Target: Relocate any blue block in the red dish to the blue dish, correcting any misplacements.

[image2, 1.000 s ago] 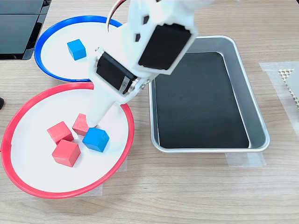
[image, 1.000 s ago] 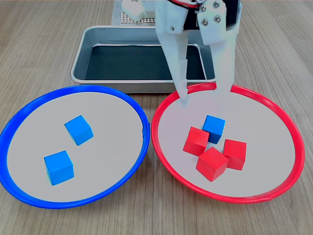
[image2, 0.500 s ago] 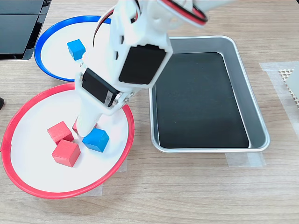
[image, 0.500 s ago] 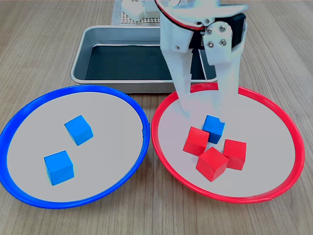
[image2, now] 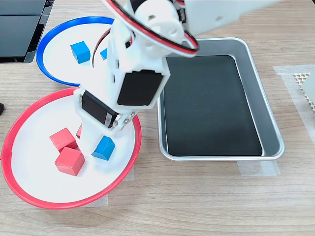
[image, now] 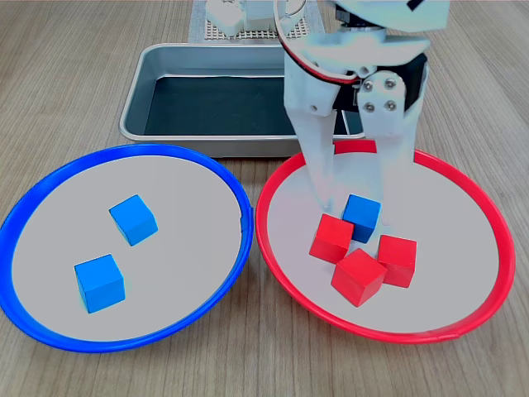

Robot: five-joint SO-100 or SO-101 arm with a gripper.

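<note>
One blue block (image: 362, 217) lies in the red dish (image: 261, 240), touching a red cube (image: 332, 238). My gripper (image: 359, 201) is open and low over it. Its two white fingers (image: 324, 178) stand on either side of the block, apart from it as far as I can tell. In the second exterior view the gripper (image2: 93, 143) hides the left part of the blue block (image2: 105, 148) in the red dish (image2: 44, 98). The blue dish (image: 140, 150) holds two blue cubes (image: 133, 219) (image: 99, 282). The arm partly covers the blue dish (image2: 88, 19) in the second exterior view.
Two more red cubes (image: 358, 276) (image: 397, 260) sit just in front of the blue block. A rectangular metal tray (image: 165, 58) with a dark inside stands behind both dishes. In the second exterior view, a dark object (image2: 19, 29) borders the blue dish.
The gripper has come down and moved nearer the blue block in the red dish. Its fingers now flank the block. No cube has moved.
</note>
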